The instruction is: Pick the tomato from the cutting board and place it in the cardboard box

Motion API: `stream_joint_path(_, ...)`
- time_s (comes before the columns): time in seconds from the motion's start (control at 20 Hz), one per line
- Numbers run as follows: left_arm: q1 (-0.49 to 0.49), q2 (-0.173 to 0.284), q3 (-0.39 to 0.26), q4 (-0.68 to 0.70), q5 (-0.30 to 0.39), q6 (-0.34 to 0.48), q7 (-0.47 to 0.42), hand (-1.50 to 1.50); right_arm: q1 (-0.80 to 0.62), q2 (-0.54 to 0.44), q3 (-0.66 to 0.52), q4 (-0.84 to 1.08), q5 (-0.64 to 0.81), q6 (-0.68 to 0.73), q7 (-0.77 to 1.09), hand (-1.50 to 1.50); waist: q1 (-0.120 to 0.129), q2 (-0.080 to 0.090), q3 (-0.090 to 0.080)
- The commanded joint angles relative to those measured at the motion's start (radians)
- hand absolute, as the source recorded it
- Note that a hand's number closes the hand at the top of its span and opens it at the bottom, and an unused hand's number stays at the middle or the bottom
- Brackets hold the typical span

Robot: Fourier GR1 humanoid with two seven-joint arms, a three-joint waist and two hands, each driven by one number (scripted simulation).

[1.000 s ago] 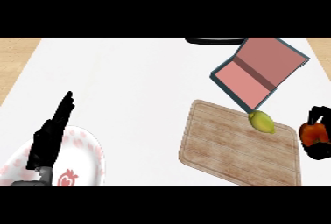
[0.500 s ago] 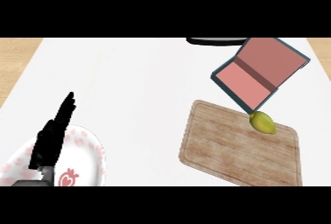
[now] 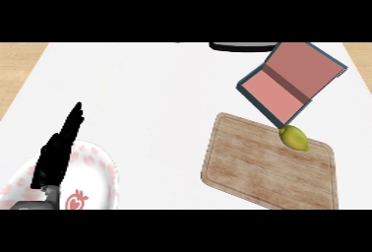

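Tomato not visible on the cutting board (image 3: 262,167); only a yellow-green lemon (image 3: 294,138) sits at its far edge, touching the open box (image 3: 287,81). Right hand out of view. Left hand (image 3: 58,150) rests over a plate (image 3: 98,182), fingers straight, holding nothing, well apart from the board. Board woodgrain, flat; box rigid, pink-lined.

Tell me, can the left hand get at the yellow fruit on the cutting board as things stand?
Probably not easily. The left hand rests open over the plate at the lower left, while the yellow fruit lies at the cutting board's far right edge. Nothing blocks the way; it is just far across.
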Motion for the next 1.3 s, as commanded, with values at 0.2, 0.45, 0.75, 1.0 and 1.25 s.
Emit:
stream_joint_path(0.2, -0.017, -0.027, 0.019, 0.071, -0.021, -0.007, -0.048, 0.00, -0.285, 0.089, 0.090, 0.119, 0.081, 0.003, 0.143, 1.50, -0.005, 0.000, -0.001)
stream_joint_path(0.45, 0.002, 0.006, 0.036, -0.002, -0.003, -0.051, 0.018, 0.00, -0.364, 0.181, 0.155, 0.208, 0.170, -0.058, 0.184, 1.50, -0.003, -0.002, -0.001)
stream_joint_path(0.75, -0.037, -0.069, -0.019, 0.013, -0.072, 0.013, 0.015, 0.00, -0.462, 0.298, 0.195, 0.385, 0.246, -0.134, 0.204, 1.50, 0.007, 0.005, 0.000)
stream_joint_path(1.0, -0.035, -0.035, 0.024, -0.026, -0.030, -0.034, 0.041, 0.00, -0.495, 0.345, 0.226, 0.517, 0.321, -0.203, 0.220, 1.50, 0.011, 0.005, 0.000)
stream_joint_path(1.25, -0.061, 0.018, 0.104, 0.056, 0.013, -0.083, -0.006, 0.00, -0.538, 0.387, 0.183, 0.617, 0.298, -0.198, 0.272, -1.50, 0.008, 0.006, -0.001)
